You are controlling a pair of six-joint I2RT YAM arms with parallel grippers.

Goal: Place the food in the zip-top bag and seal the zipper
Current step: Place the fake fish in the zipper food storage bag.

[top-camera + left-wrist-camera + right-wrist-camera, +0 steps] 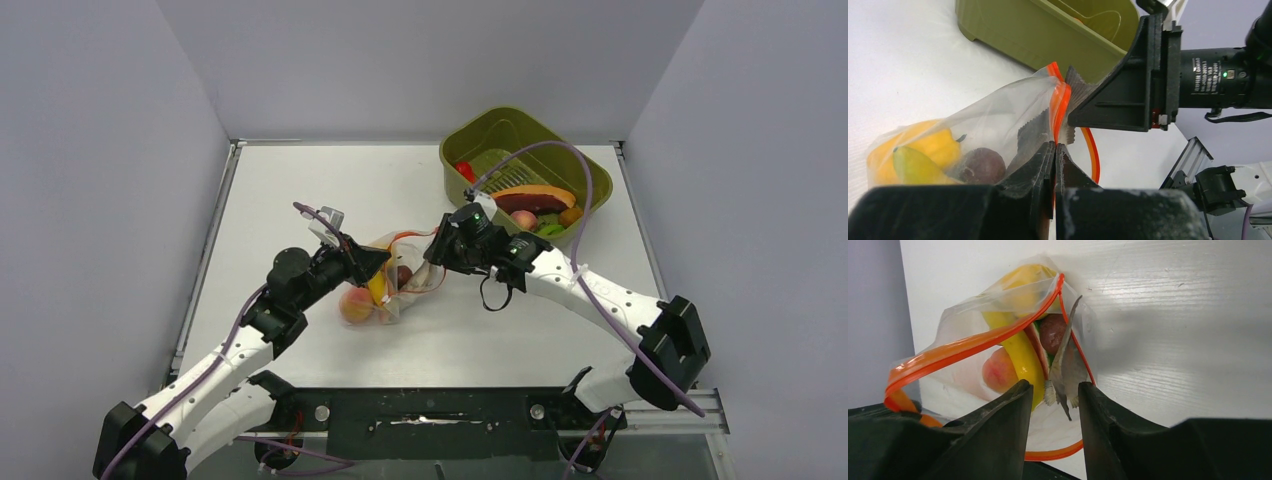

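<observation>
Food (1020, 352) mostly bagged, more in tub (497, 130); bag (968, 315) mouth gapes, zipper (973, 342) unsealed. Left gripper (1054, 150) clamped on bag rim; right gripper (1054, 390) jaws apart around a grey fish's tail.

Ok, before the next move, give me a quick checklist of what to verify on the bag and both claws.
1. Left claw pinching the bag near its mouth: ok.
2. Banana, peach, purple piece inside bag: ok.
3. All food bagged: not ok, green tub holds pieces.
4. Zipper sealed: not ok, strips apart.
5. Right claw closed on zipper: not ok, jaws apart, fish tail between them.
</observation>
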